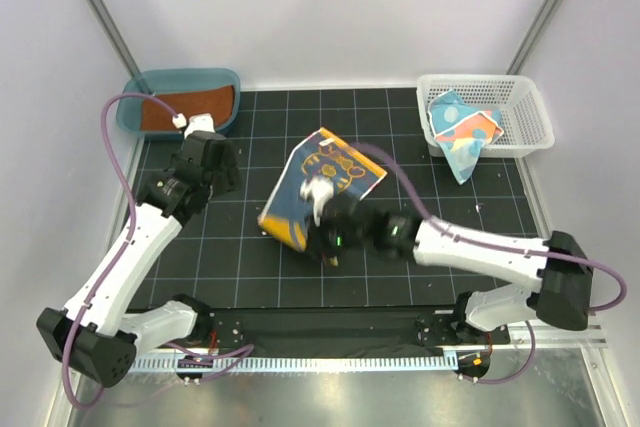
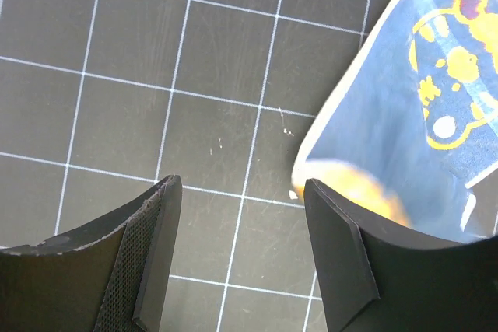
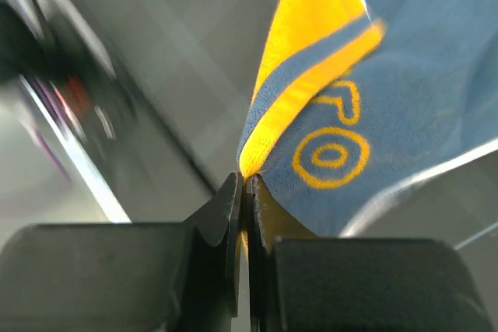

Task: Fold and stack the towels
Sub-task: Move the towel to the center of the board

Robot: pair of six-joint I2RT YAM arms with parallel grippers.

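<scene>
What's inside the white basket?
A teal towel with orange and white spots lies in the white basket, one corner hanging over the rim. Anything beneath the towel is covered, so I cannot tell.

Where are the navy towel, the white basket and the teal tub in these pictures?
navy towel (image 1: 345, 162), top external view, on its patterned upper half.
white basket (image 1: 533, 119), top external view, on its right lattice wall.
teal tub (image 1: 200, 73), top external view, on its far rim.

Bright, even light, faint shadows, right wrist view's background streaked with motion blur, navy towel (image 1: 340, 162) smeared.
</scene>
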